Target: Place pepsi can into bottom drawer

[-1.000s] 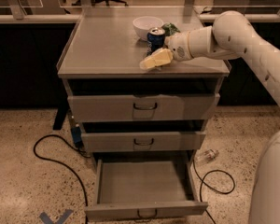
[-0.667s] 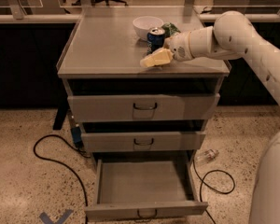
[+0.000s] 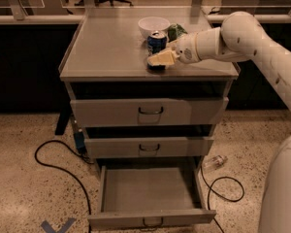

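The pepsi can (image 3: 156, 41), dark blue with a silver top, stands upright on the grey cabinet top (image 3: 111, 47), just in front of a white bowl. My gripper (image 3: 160, 60) is low over the cabinet top around the can, reaching in from the right and close to its base. Whether it touches the can does not show. The bottom drawer (image 3: 150, 191) is pulled out at floor level, with nothing inside and its dark loop handle (image 3: 153, 222) at the front.
A white bowl (image 3: 153, 25) and a green object (image 3: 176, 31) sit behind the can. The two upper drawers (image 3: 149, 111) are nearly closed. Black cables (image 3: 53, 164) and a clear plastic bottle (image 3: 213, 162) lie on the speckled floor beside the cabinet.
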`<state>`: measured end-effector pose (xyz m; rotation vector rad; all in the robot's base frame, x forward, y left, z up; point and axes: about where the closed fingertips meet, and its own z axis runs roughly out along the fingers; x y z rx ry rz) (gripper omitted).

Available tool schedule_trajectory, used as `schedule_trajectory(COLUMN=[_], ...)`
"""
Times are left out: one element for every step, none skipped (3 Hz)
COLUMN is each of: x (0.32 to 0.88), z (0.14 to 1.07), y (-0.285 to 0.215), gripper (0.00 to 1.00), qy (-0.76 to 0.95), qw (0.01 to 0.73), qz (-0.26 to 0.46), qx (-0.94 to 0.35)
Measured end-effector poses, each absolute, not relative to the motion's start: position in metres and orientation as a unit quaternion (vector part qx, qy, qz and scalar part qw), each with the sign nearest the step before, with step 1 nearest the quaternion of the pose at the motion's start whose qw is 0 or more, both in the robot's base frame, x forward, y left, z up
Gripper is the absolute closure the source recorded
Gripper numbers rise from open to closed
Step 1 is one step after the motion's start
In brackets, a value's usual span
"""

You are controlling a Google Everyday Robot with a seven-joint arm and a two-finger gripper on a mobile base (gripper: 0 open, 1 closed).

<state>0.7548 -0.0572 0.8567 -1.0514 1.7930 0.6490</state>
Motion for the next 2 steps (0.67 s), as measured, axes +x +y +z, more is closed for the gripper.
schedule_trajectory(x=[0.7548, 0.7548], z=[0.8567, 0.8567], y=[-0.0572, -0.0572], gripper=[0.89, 1.0], qy=[0.73, 0.73], qw=[0.464, 0.464], qz=[0.264, 0.264], qx=[-0.428, -0.428])
